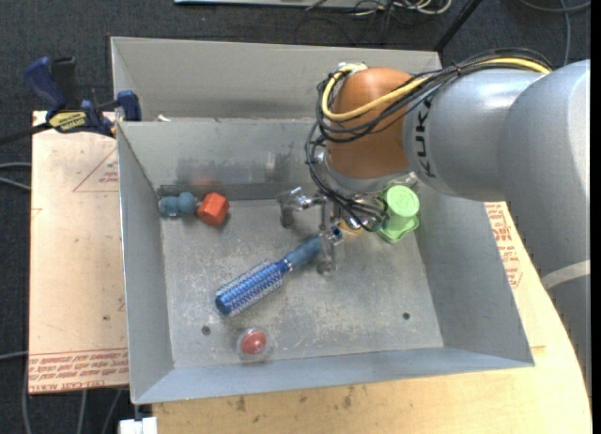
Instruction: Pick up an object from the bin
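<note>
We see the grey arm (pixel 507 131) reaching in from the right, its wrist turned straight down over the middle of the grey metal bin (pixel 141 263). A smooth, rounded orange cover (pixel 371 136) sits on the wrist, with yellow and black cables (pixel 331 94) looped round it. Below it the gripper (pixel 326 258) hangs low, near the bin floor. We cannot tell how far it is open, nor whether it has hold of anything.

The blue plastic hairbrush (pixel 258 284) lies flat and slantwise on the floor. The end of its slim handle is right at the gripper's tip, and its bristled, knobbly head points away towards the near left. Whether the two touch we cannot tell.

A light green plastic cylinder (pixel 402 209) lies just right of the wrist. By the far wall on the left, an orange-red block (pixel 214 209) sits beside a small blue-grey rounded piece (pixel 175 205). A small red ball (pixel 252 341) rests near the front wall.
</note>
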`<move>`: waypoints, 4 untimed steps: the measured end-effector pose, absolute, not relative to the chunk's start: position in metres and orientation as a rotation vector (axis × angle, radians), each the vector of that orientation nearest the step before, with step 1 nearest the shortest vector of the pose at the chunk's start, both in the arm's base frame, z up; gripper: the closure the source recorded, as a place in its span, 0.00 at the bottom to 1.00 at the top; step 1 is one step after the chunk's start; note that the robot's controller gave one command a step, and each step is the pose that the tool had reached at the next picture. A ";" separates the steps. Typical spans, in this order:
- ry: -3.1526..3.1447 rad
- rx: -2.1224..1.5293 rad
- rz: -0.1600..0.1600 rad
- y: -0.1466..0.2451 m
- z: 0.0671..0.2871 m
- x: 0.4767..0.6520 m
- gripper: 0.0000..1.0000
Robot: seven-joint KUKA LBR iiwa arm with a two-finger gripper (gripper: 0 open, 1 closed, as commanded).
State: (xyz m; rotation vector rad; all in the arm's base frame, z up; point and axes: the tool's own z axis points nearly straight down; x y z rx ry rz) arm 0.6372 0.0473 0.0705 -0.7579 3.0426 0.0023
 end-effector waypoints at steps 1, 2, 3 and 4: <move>3.044 -0.757 0.001 0.046 0.071 0.637 1.00; 3.017 -0.829 -0.004 0.027 0.209 0.641 1.00; 3.025 -0.832 0.002 0.028 0.204 0.639 0.00; 3.048 -0.784 0.006 0.042 0.096 0.632 0.00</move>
